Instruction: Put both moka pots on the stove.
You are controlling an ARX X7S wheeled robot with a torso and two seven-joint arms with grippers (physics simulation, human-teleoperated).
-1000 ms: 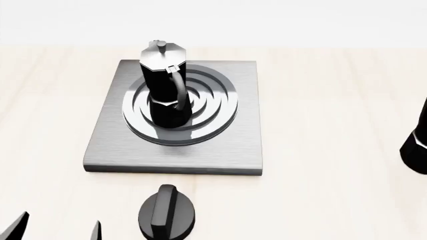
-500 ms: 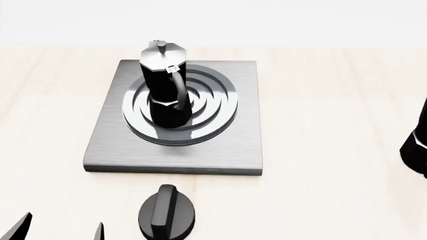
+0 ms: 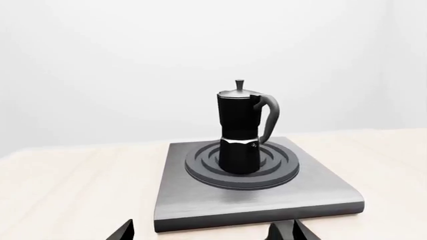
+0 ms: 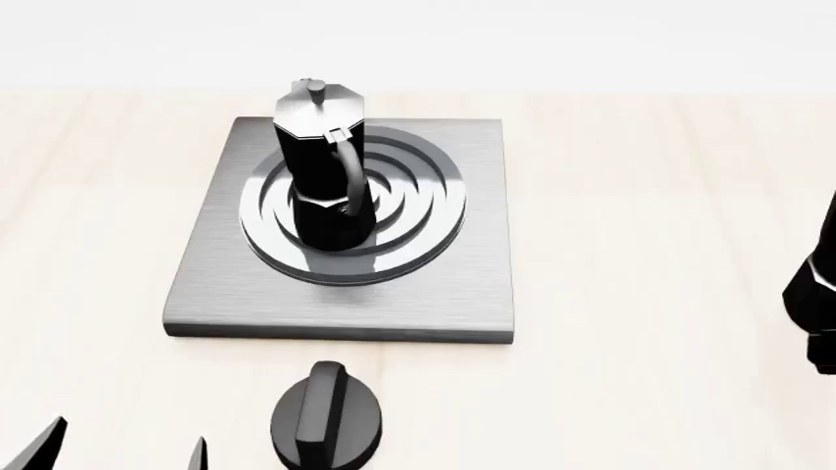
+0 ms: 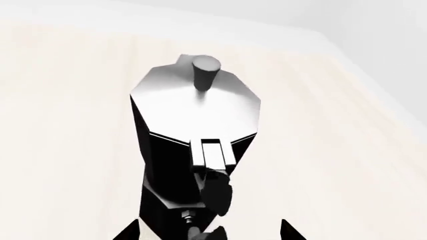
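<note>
One moka pot (image 4: pixel 320 166) stands upright on the ring burner of the grey stove (image 4: pixel 432 294); it also shows in the left wrist view (image 3: pixel 239 132) on the stove (image 3: pixel 320 187). My left gripper (image 4: pixel 120 454) is open and empty, short of the stove's near edge, with only its tips showing in the left wrist view (image 3: pixel 208 234). The second moka pot (image 5: pixel 193 145) stands on the table, its handle towards the camera. My right gripper (image 5: pixel 208 233) is open, its fingertips (image 5: pixel 128 233) on either side of the pot's lower body, apart from it.
A squat black round knob (image 4: pixel 327 423) sits on the table in front of the stove, right of my left gripper. A black shape (image 4: pixel 816 289) is cut off by the head view's right edge. The light wooden table (image 4: pixel 627 196) stretches around the stove.
The left fingertips have sunk slightly lower in the head view. The black shape at the right edge now reaches further down. The pot on the stove has not moved.
</note>
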